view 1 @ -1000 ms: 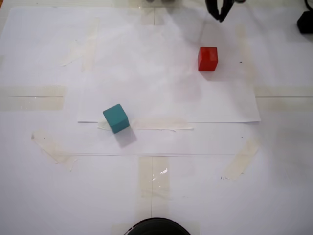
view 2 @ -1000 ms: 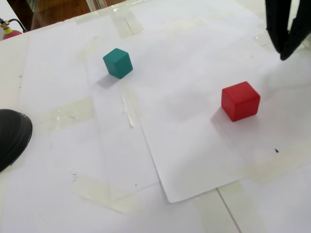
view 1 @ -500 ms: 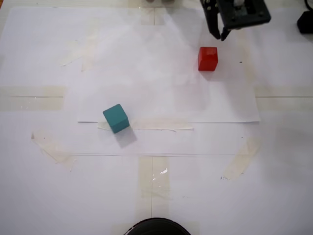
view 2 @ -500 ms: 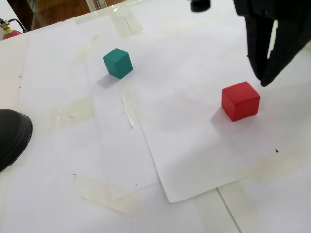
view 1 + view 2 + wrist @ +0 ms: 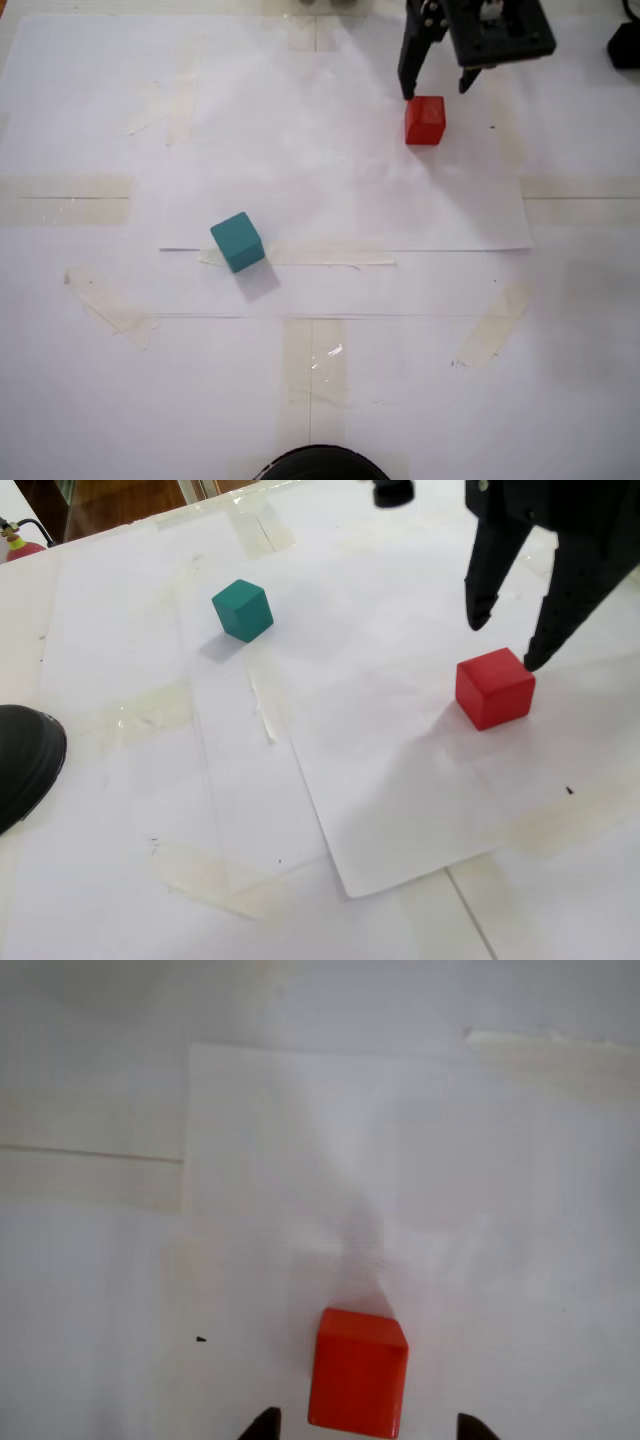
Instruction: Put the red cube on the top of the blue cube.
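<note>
The red cube point(image 5: 425, 120) sits on the white paper at the upper right of a fixed view; it also shows in the other fixed view point(image 5: 494, 687) and at the bottom of the wrist view point(image 5: 358, 1371). The blue cube point(image 5: 238, 241), teal in colour, rests apart to the lower left, and shows at the upper left in the other fixed view point(image 5: 242, 609). My gripper point(image 5: 437, 90) is open and empty, just above and behind the red cube, its fingertips point(image 5: 262, 1425) spread to either side of it without touching.
White paper sheets point(image 5: 340, 200) are taped to the table with beige tape strips. A dark round object point(image 5: 320, 464) sits at the bottom edge, seen at the left edge in the other fixed view point(image 5: 25, 760). A black item point(image 5: 625, 45) is at the top right.
</note>
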Motion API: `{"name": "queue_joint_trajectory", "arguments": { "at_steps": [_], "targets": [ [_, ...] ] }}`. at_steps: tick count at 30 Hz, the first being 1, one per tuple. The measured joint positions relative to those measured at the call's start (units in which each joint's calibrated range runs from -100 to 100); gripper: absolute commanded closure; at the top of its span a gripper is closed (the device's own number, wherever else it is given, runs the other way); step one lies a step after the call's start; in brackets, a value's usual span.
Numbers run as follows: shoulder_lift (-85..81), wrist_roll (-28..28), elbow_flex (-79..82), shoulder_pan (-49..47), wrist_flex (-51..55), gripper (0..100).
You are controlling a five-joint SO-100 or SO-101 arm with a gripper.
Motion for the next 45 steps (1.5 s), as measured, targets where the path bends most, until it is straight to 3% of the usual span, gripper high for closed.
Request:
{"name": "queue_joint_trajectory", "arguments": {
  "at_steps": [31, 45],
  "targets": [
    [6.77, 0.00, 7.68, -0.80, -13.26, 71],
    [7.64, 0.00, 10.39, -0.73, -17.08, 77]
  ]
}}
